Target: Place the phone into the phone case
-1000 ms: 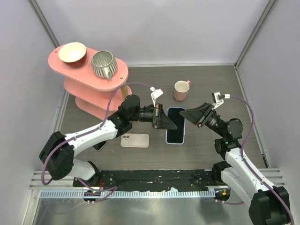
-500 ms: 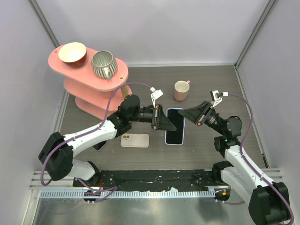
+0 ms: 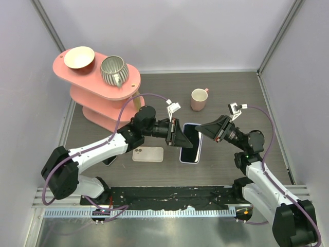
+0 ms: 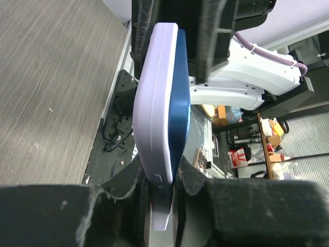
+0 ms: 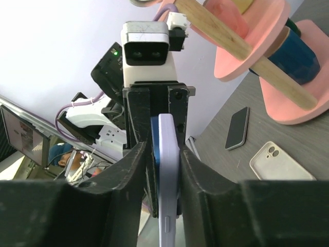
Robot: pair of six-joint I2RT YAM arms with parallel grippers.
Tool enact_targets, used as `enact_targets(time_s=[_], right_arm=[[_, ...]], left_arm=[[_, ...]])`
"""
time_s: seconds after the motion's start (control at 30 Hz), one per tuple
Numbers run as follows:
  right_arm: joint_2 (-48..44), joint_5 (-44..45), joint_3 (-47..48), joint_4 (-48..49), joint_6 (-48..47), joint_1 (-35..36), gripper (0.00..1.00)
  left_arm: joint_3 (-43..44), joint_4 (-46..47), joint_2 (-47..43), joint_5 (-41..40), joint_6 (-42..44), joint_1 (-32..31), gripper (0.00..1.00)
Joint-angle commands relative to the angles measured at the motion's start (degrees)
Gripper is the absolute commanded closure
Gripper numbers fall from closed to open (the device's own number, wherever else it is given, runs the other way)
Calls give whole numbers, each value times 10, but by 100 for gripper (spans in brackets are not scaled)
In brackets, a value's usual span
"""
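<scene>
A lavender phone case (image 3: 190,159) with a blue phone (image 3: 191,145), dark screen up, hangs between both grippers above the table's middle. My left gripper (image 3: 185,138) is shut on its left long side. My right gripper (image 3: 201,129) is closing on its right side. In the left wrist view the case (image 4: 154,103) and the blue phone edge (image 4: 181,103) stand edge-on between my fingers (image 4: 162,177). In the right wrist view the case (image 5: 167,175) and the blue phone (image 5: 154,139) are between the right gripper's open fingers. The phone's edge stands a little proud of the case.
A cream phone case (image 3: 148,154) lies on the table left of centre, with a dark phone (image 3: 109,160) partly under the left arm. A pink mug (image 3: 198,99) stands behind. A pink three-tier stand (image 3: 92,95) with a bowl and a ribbed pot is at back left.
Both grippers and the held phone and case have shifted slightly toward the near edge. The phone now sits more tilted.
</scene>
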Motion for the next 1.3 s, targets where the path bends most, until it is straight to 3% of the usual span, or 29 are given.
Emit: enact_targets(time_s=[0.0, 0.17, 0.23, 0.33, 0.53, 0.8, 0.97, 1.0, 1.07, 1.2, 1.27], right_arm=[[-31, -37, -14, 59, 24, 4, 69], [-43, -36, -21, 49, 17, 4, 98], [-38, -38, -19, 51, 16, 4, 99], [-30, -38, -18, 74, 31, 4, 99], [-14, -53, -31, 142, 96, 4, 99], [-30, -48, -47, 140, 100, 4, 99], [-27, -45, -47, 140, 96, 4, 99], [-26, -45, -47, 140, 96, 4, 99], [-25, -46, -48, 139, 95, 3, 99], [-26, -48, -50, 140, 93, 4, 99], [-27, -51, -50, 140, 95, 5, 99]], left_arm=[[23, -6, -20, -54, 1, 5, 100], [25, -9, -21, -64, 1, 6, 98], [27, -14, -22, -64, 1, 6, 81], [29, -18, -24, -57, 8, 6, 68], [21, -17, -40, -58, 4, 7, 59], [11, 4, -38, -57, -9, 14, 61], [3, 24, -31, -49, -26, 15, 81], [2, 24, -31, -50, -26, 14, 91], [0, 19, -33, -52, -24, 14, 100], [8, -23, -46, -70, 4, 14, 99], [16, -52, -52, -77, 15, 14, 89]])
